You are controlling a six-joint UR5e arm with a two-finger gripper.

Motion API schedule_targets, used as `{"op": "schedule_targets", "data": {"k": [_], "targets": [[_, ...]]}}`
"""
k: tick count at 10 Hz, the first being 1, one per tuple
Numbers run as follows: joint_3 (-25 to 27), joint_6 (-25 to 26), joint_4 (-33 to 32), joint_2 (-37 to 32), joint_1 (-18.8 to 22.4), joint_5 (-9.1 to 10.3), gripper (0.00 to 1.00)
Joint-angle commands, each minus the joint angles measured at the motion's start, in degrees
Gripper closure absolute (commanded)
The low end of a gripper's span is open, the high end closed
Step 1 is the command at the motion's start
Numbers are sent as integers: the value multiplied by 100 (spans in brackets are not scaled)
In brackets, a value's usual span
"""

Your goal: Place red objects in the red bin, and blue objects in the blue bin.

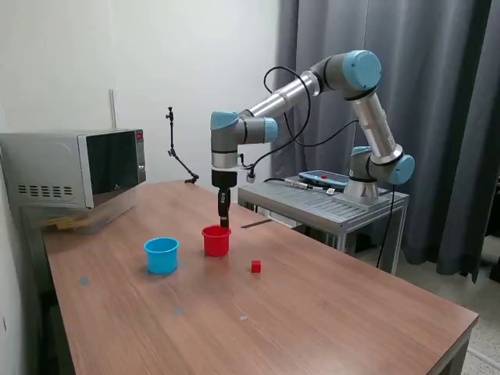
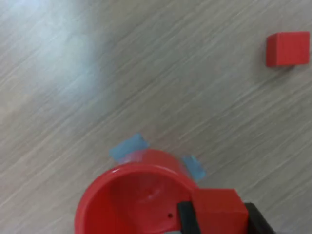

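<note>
The arm (image 1: 312,86) is built of silver-grey metal tubes joined by rounded joints with light blue caps. A thin black cable (image 1: 293,117) loops loosely along it. Its grey base (image 1: 363,187) is round. The wrist carries a slim black gripper (image 1: 223,224) with dark, flat, squared fingers (image 2: 187,219).

1. We saw the red cup (image 2: 141,200) cut off by the wrist picture's edge, its near rim lost.
2. The gripper (image 2: 217,222) fingers (image 2: 187,217) showed only as dark tips beside the held red cube (image 2: 219,209).
3. In the exterior view, that cube was too small to discern above the cup.
</note>
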Motion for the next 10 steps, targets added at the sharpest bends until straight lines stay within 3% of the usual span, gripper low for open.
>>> {"op": "schedule_targets", "data": {"k": [1, 8, 9, 10], "targets": [[57, 6, -112, -18, -134, 7, 100], [162, 6, -183, -18, -329, -2, 100], [154, 15, -174, -18, -329, -2, 0], [154, 7, -174, -26, -329, -2, 0]]}}
